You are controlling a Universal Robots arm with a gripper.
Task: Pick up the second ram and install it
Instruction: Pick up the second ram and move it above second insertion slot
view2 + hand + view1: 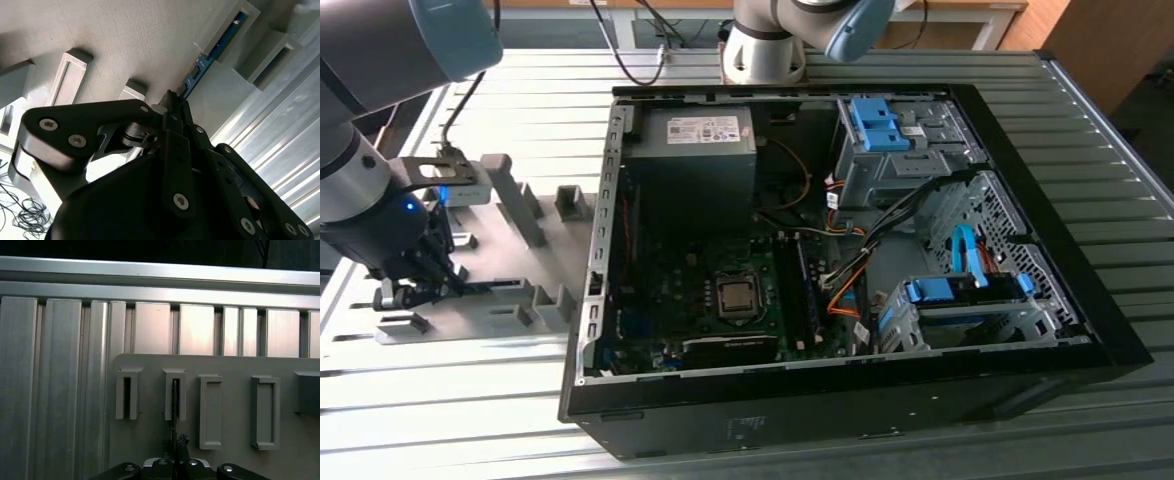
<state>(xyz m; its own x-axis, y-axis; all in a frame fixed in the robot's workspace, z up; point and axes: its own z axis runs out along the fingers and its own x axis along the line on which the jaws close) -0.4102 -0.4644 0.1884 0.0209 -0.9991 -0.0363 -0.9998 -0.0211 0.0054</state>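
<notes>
Gripper low over the grey holder plate on the table, to the exterior view's left of the open computer case. In the second wrist view its fingers are closed on one end of the second ram, whose far end sits in a holder slot. In the first wrist view the stick stands edge-on in a grey block.

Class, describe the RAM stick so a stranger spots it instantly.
On the exterior view's left, beside the open black computer case, lies a grey holder tray. In one slot stands a thin blue-green circuit-board stick, held by the black gripper; its neighbours are chunky grey plastic.
</notes>
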